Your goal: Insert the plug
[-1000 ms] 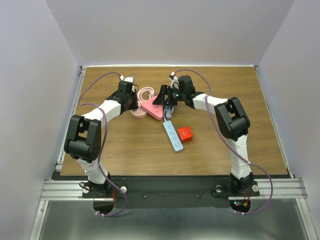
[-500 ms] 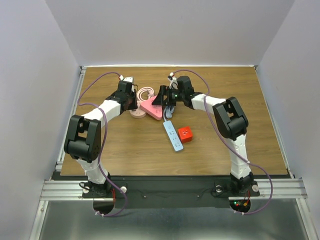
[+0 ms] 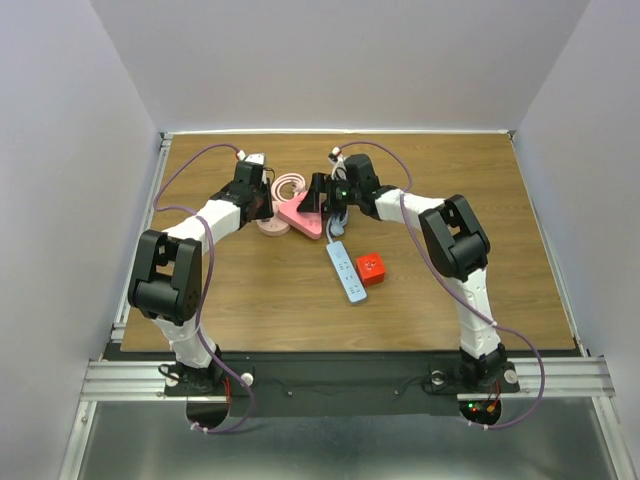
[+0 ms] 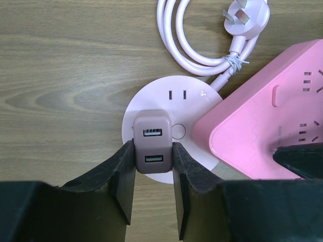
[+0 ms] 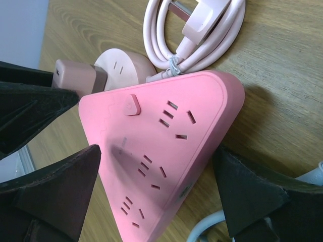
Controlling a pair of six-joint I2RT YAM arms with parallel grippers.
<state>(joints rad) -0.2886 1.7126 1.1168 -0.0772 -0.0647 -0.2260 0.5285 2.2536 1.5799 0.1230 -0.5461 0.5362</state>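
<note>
A small red cube lies on the table beside the light blue power strip, away from both grippers. My left gripper is shut on the plug, a mauve USB charger that stands on a round pale pink socket. In the top view this gripper is at the back left. My right gripper is open, its fingers on either side of a pink triangular power strip, also seen from above. The red cube is out of both wrist views.
The pink strip lies right against the round socket. A coiled pink cable with its mains plug lies just behind them, also in the right wrist view. The blue strip's pale cable runs under my right gripper.
My right gripper has shifted left, farther over the pink triangular strip. The left gripper, the red cube and the blue strip have not moved.
</note>
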